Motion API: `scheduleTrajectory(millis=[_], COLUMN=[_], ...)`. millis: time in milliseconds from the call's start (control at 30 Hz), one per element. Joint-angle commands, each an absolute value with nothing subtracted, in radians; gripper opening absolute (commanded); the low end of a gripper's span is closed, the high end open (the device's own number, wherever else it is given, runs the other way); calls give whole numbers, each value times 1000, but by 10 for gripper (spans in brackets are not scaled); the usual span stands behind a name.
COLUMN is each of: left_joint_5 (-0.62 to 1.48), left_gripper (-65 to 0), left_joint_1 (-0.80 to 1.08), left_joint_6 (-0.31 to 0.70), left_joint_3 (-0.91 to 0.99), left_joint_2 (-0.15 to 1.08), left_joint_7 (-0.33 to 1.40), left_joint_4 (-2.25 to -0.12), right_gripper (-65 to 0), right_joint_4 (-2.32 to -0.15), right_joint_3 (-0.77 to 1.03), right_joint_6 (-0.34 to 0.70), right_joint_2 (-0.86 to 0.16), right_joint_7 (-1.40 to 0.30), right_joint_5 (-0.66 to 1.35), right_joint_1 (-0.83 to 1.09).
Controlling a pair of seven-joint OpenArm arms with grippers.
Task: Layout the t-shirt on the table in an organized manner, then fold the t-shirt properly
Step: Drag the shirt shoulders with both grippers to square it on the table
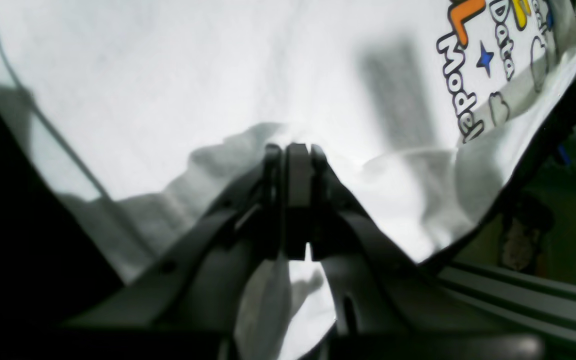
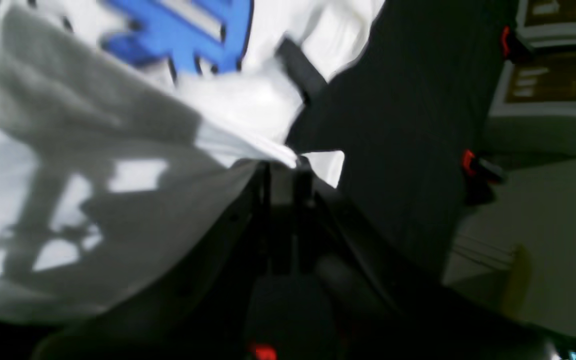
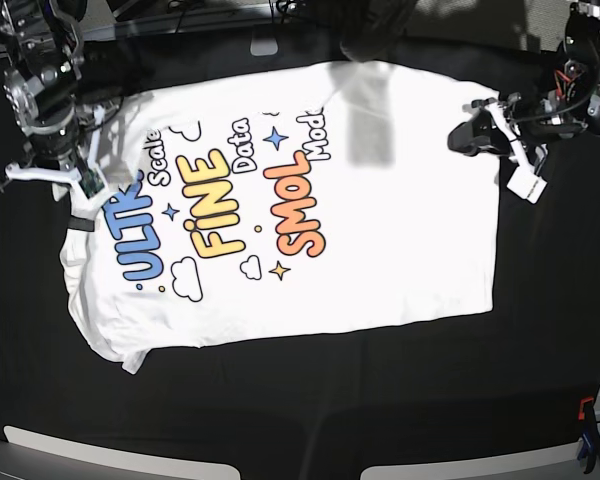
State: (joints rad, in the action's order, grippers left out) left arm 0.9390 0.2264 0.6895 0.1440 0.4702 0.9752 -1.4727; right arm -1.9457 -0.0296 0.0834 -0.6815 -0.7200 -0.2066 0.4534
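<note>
1. While the black-draped surface (image 3: 280,400) fills nearly the whole base view, bare cloth shows only along the bottom, both sides and a strip at the top.
2. Spread print-up across the middle of the base view lies the t-shirt (image 3: 400,230); its plain lower half reaches toward the right of the frame and its collar end sits at the left, where the cloth bunches and curls near the lower left corner.
3. At the right edge of the base view, the left pincer (image 3: 485,125) has its jaws pressed together on the shirt's hem corner; in the left wrist view the left pincer (image 1: 292,150) meets a raised fold of white cloth at frame centre.
4. At the upper left of the base view, the right pincer (image 3: 85,180) is also pinched shut on the shirt's edge near the blue letters; the right wrist view shows the right pincer (image 2: 283,167) with a white hem caught between its tips.
5. Judged from this, a fold is under way, with both arms carrying the garment's far edge over the print.
6. The next move likely calls for carrying the held far edge on over the print toward the front, then setting the cloth down to go on with the fold.
</note>
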Motion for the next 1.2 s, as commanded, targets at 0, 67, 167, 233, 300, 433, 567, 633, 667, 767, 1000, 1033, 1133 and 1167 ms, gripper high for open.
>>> scheduleTrajectory(millis=[0, 67, 167, 233, 300, 433, 567, 633, 667, 767, 1000, 1033, 1133, 1167], left_joint_5=[939, 897, 863, 864, 865, 865, 865, 873, 883, 913, 950, 945, 944, 944], left_gripper=[-650, -650, -650, -650, -650, -650, -650, -650, -650, -650, -650, -650, -650, -650], left_joint_1=[213, 213, 212, 213, 213, 213, 213, 213, 213, 213, 213, 213, 213, 213], left_joint_6=[698, 698, 698, 698, 698, 698, 698, 698, 698, 698, 698, 698, 698, 698], left_joint_3=[165, 199, 263, 307, 344, 397, 413, 413, 413, 413, 412, 412, 412, 412], left_joint_2=[477, 459, 432, 416, 408, 408, 408, 407, 407, 407, 380, 376, 371, 371], left_joint_7=[945, 893, 859, 859, 862, 862, 863, 863, 862, 859, 850, 843, 834, 835], left_joint_4=[-1487, -1488, -1488, -1488, -1488, -1488, -1488, -1488, -1488, -1488, -1488, -1487, -1487, -1487], right_gripper=[-650, -650, -650, -650, -650, -650, -650, -650, -650, -650, -650, -650, -650, -650], right_joint_4=[-1953, -1938, -1906, -1885, -1867, -1835, -1834, -1834, -1834, -1834, -1834, -1834, -1834, -1834], right_joint_3=[-20, -20, -20, -20, -20, -20, -20, -20, -20, -20, -20, -20, -20, -20], right_joint_6=[73, 75, 75, 75, 75, 74, 70, 49, 44, 43, 42, 41, 41, 42], right_joint_2=[-689, -673, -661, -656, -657, -656, -657, -656, -657, -656, -644, -639, -628, -625], right_joint_7=[-694, -692, -692, -692, -692, -685, -649, -649, -647, -621, -614, -613, -613, -613], right_joint_5=[-224, -224, -224, -223, -223, -223, -224, -224, -224, -223, -223, -223, -223, -223], right_joint_1=[431, 402, 363, 344, 329, 310, 310, 310, 310, 310, 257, 245, 222, 219])
